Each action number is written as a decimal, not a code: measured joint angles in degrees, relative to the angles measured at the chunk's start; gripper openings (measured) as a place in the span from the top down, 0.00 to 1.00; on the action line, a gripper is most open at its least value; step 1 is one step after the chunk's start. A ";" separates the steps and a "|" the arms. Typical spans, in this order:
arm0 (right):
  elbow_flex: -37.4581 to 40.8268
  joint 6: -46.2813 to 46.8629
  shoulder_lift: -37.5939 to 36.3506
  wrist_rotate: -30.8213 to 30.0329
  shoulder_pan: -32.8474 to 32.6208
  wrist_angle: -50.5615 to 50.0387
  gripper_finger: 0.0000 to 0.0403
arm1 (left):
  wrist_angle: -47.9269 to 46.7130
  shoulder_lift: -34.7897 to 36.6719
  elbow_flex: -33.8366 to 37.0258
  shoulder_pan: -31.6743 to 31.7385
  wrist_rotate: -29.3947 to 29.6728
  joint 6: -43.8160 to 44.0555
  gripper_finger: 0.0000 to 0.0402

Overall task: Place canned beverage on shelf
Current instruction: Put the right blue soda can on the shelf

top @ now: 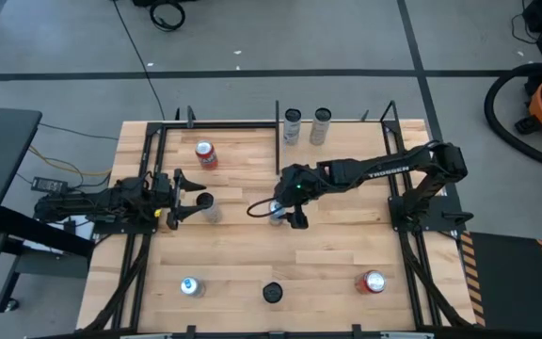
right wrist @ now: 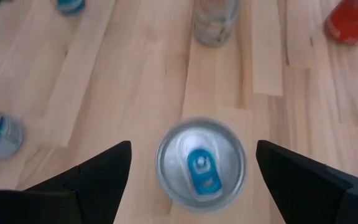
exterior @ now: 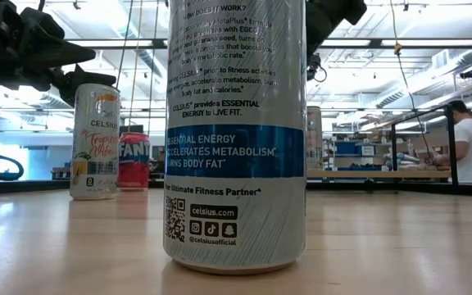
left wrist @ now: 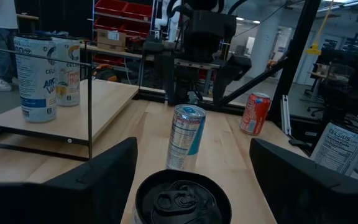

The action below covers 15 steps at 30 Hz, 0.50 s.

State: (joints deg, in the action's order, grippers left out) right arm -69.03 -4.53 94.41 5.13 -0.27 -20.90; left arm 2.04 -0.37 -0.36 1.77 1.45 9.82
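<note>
While spread wide above the can point(right wrist: 201, 163) at frame centre, right gripper point(top: 288, 217) grips nothing; can upright, axis vertical, sides hidden. Left gripper point(top: 188, 196) open around a black can point(left wrist: 182, 200). 2 cans on shelf point(top: 346, 132).

Overhead and table-level views share the near black-topped can point(exterior: 236, 135)

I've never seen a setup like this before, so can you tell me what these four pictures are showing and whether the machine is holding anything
Two dark robot arms work at a wooden table. One picture looks down from above, one looks level across the tabletop, and two come from cameras on the wrists. Several drink cans stand on the table, and two already stand on the shelf at the back. The right gripper hangs open above a silver can with a blue tab. The left gripper is open around a black-topped can. Neither can is lifted yet.
</note>
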 joint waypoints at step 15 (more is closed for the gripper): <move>5.78 1.55 0.02 -2.13 0.00 7.47 0.12 | -0.06 -0.01 -0.02 0.00 0.00 0.00 0.22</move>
State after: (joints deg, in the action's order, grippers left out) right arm -63.25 -2.98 94.43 3.01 -0.27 -13.43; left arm 1.98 -0.38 -0.38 1.76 1.45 9.82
